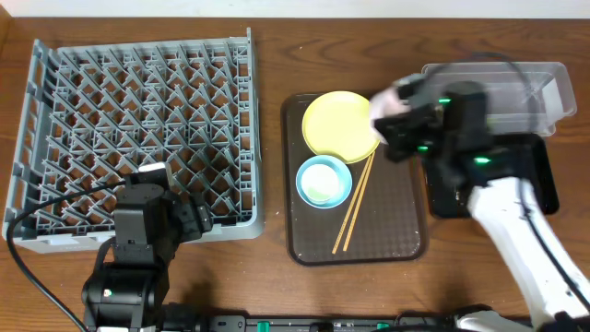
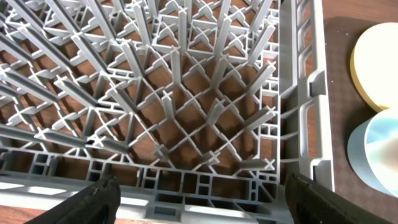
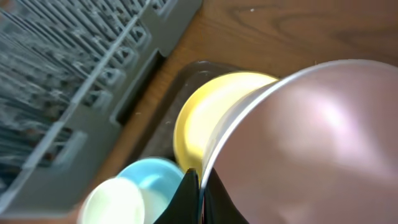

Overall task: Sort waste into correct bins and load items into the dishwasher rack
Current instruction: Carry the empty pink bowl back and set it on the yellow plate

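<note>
**White bowl gripped at its rim above the serving tray**

The white bowl (image 3: 311,137) is clamped by the right tool (image 3: 200,198), whose two dark fingers are pinched together on the bowl's rim. Seen from overhead, the bowl is at the far right corner of the brown serving tray (image 1: 396,231), overlapping the right edge of the pale-yellow plate (image 1: 336,124).

The plate lies flat at the far end of that tray. Just in front of it sits the light-blue bowl (image 1: 323,180). A cream cup (image 3: 115,202) appears to rest inside the bowl, though blur in the right wrist view leaves this uncertain.

The two chopsticks (image 1: 353,207) lie side by side on the tray, diagonal, to the right of the light-blue bowl. Their far ends reach the plate's edge.

To the right of the serving tray is the black tray (image 1: 546,180), largely covered by the right arm. The clear tub (image 1: 544,88) lies just beyond it.

To the left of the serving tray, the grey dishwasher rack (image 1: 138,129) stands on the wooden desk (image 1: 277,55). The left tool (image 2: 202,183) hovers over the rack's near right corner, fingers spread wide apart and holding nothing.
</note>
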Available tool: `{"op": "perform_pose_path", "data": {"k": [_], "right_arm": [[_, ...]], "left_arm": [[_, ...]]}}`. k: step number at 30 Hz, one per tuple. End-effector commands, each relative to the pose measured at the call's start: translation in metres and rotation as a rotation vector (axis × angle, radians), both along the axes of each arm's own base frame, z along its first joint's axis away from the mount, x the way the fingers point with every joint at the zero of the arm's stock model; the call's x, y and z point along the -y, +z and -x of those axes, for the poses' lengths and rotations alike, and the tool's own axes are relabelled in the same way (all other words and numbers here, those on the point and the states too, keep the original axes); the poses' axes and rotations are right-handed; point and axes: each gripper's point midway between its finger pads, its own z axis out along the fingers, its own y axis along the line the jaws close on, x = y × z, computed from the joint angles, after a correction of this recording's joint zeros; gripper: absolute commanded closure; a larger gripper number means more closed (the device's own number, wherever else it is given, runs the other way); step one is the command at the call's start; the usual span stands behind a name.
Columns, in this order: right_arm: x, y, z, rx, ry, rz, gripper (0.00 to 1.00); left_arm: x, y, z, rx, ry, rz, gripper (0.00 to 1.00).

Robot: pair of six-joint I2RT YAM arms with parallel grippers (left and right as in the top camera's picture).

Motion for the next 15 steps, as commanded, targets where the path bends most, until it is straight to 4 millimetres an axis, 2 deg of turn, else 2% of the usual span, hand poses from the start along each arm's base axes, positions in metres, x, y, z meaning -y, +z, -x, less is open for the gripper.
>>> {"op": "perform_pose_path", "data": {"k": [1, 3, 6, 10, 14, 15], "right_arm": [[-0.009, -0.029, -0.018, 0.069, -0.037, 0.207, 0.99], [-0.028, -0.047, -0.02, 0.062, 0.001, 0.218, 0.99], [-0.044, -0.072, -0.023, 0.038, 0.035, 0.229, 0.99], [-0.057, -0.101, -0.028, 0.017, 0.061, 0.231, 0.99], [-0.061, -0.115, -0.028, -0.002, 0.072, 0.238, 0.98], [-0.061, -0.115, -0.028, -0.002, 0.071, 0.238, 0.92]], "left_arm": [[0.0, 0.01, -0.002, 0.026, 0.011, 0.007, 0.14], [0.0, 0.01, -0.002, 0.026, 0.011, 0.007, 0.14], [0.0, 0.01, -0.002, 0.026, 0.011, 0.007, 0.14], [0.0, 0.01, -0.002, 0.026, 0.011, 0.007, 0.14], [0.0, 0.01, -0.002, 0.026, 0.011, 0.007, 0.14], [0.0, 0.01, -0.002, 0.026, 0.011, 0.007, 0.14]]}}
